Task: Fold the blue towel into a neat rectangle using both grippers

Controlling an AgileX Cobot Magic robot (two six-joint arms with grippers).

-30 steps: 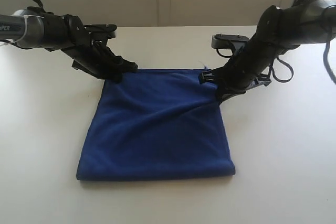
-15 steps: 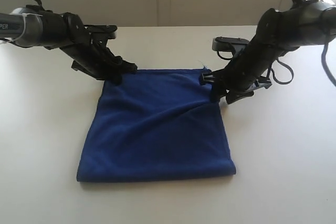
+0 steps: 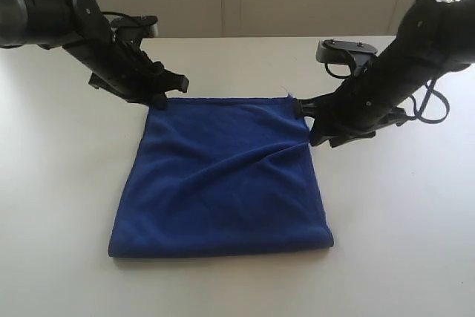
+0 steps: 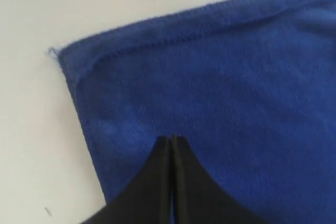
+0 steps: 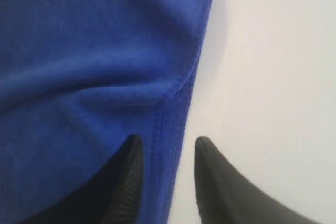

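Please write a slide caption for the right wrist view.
Open right tool straddling the hemmed edge of the blue towel on the white table.

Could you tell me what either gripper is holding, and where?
Nothing is held: the left gripper is shut empty over the blue towel; the right gripper stands open astride its edge.

Bright, even light, perhaps from the exterior view's glaring upper right; faint shadow rims the blue towel [image 3: 223, 176]; 2 wrist views slightly blurred.
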